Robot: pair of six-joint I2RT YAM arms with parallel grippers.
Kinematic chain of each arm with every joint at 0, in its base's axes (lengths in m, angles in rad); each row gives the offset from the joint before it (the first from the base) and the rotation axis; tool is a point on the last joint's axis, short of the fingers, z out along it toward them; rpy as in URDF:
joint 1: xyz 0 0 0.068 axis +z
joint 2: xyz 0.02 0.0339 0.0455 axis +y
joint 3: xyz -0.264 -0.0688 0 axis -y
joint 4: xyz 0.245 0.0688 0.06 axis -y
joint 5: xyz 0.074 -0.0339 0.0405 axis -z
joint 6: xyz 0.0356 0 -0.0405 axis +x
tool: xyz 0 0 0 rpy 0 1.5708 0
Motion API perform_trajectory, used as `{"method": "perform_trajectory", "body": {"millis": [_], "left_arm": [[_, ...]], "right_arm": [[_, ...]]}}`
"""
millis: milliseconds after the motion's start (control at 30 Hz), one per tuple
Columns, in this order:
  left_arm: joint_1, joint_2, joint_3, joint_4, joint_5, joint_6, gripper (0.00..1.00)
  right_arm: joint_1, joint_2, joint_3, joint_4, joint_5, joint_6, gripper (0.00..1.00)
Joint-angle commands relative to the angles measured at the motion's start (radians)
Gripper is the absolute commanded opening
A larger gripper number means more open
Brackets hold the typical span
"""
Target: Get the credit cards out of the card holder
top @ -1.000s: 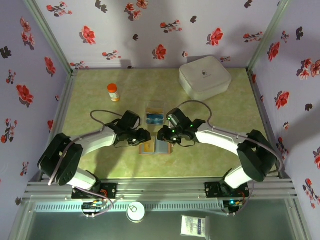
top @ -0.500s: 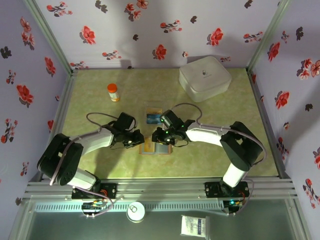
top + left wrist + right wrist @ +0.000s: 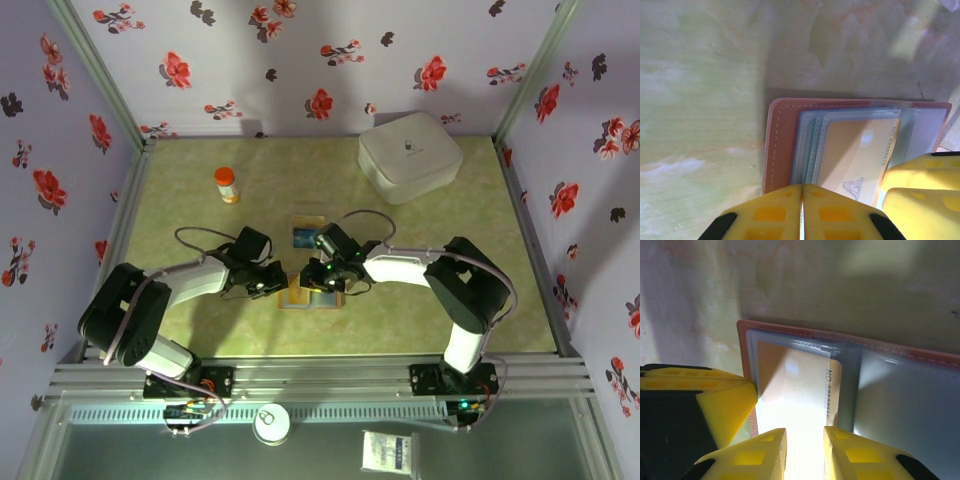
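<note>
On the green desk [image 3: 400, 330] lies the open holder [image 3: 780, 145]. Left tool [image 3: 801, 195], together, seems to pin it; right tool [image 3: 805, 437], slightly apart, must pinch the card [image 3: 795, 390].

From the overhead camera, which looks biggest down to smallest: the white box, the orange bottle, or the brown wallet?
1. white box, clearly largest.
2. card holder, the brown wallet, partly covered, so its full size is unsure.
3. orange bottle, smallest.
</note>
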Motion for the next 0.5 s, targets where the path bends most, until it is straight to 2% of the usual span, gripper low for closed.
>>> {"method": "perform_trajectory", "body": {"millis": [0,167,300,467], "left_arm": [[0.008,0.001,-0.019,-0.015,0.007,0.026,0.08],[0.009,0.004,-0.019,-0.014,0.006,0.026,0.08],[0.01,-0.002,-0.02,-0.015,0.004,0.026,0.08],[0.01,-0.015,-0.015,-0.016,0.003,0.023,0.1]], "right_arm": [[0.009,0.021,0.019,0.018,-0.014,0.004,0.24],[0.008,0.023,0.015,0.0,0.001,-0.001,0.23],[0.01,0.005,0.024,-0.094,0.07,-0.028,0.23],[0.01,-0.007,0.03,-0.141,0.091,-0.045,0.22]]}}
